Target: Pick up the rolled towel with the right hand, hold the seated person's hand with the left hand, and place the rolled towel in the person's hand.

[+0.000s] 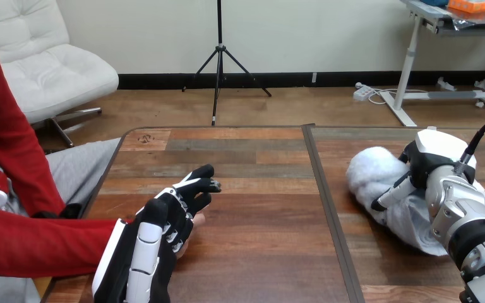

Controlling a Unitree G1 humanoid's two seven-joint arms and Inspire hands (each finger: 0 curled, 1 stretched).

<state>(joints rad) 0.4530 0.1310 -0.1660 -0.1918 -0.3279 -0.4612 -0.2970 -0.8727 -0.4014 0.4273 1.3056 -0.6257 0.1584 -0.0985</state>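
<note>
Lower left: left hand [164, 222] lay nearly flat over person's hand [197, 219] | right: right hand [441, 156] rested on towel [367, 172], grip unclear

Robotics lab: robot's right hand [439, 161], wooden table [259, 240].

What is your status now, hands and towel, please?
Left hand open, over the person's hand. Right hand on the rolled towel, grip unclear. Towel lies on the table. Nothing between them.
</note>
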